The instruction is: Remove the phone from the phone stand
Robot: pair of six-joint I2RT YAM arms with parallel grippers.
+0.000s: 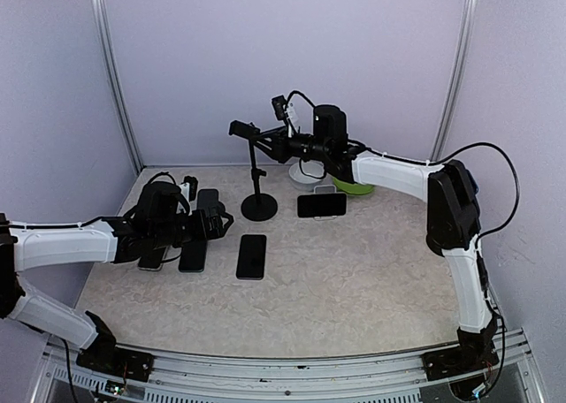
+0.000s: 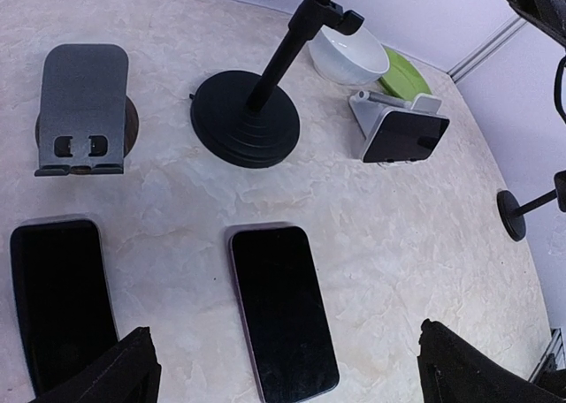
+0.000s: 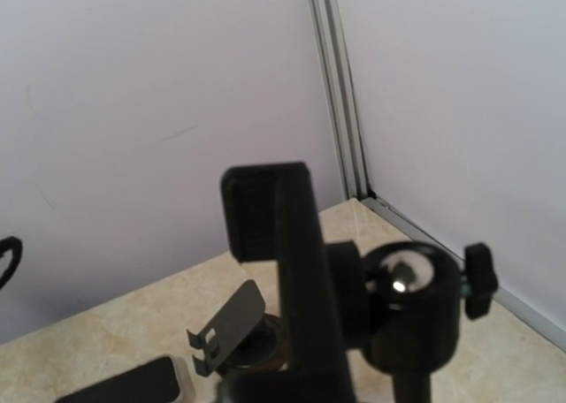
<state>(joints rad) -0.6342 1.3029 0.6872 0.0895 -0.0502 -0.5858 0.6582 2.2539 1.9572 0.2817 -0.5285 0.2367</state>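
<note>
A black phone (image 1: pixel 321 205) leans landscape in a small white stand (image 2: pixel 363 120) near the back of the table; it also shows in the left wrist view (image 2: pixel 405 136). My left gripper (image 1: pixel 217 224) is open and empty, held well above the table. My right gripper (image 1: pixel 270 140) is up at the head of a tall black pole stand (image 1: pixel 258 178). The stand's empty clamp (image 3: pixel 283 262) fills the right wrist view, and the fingers do not show there.
Other phones lie flat at the left (image 1: pixel 193 255) (image 2: pixel 62 297). An empty grey tilted stand (image 2: pixel 82 111) sits back left. The pole stand's round base (image 2: pixel 246 116), a white bowl (image 2: pixel 348 57) and a green plate (image 2: pixel 402 74) are at the back.
</note>
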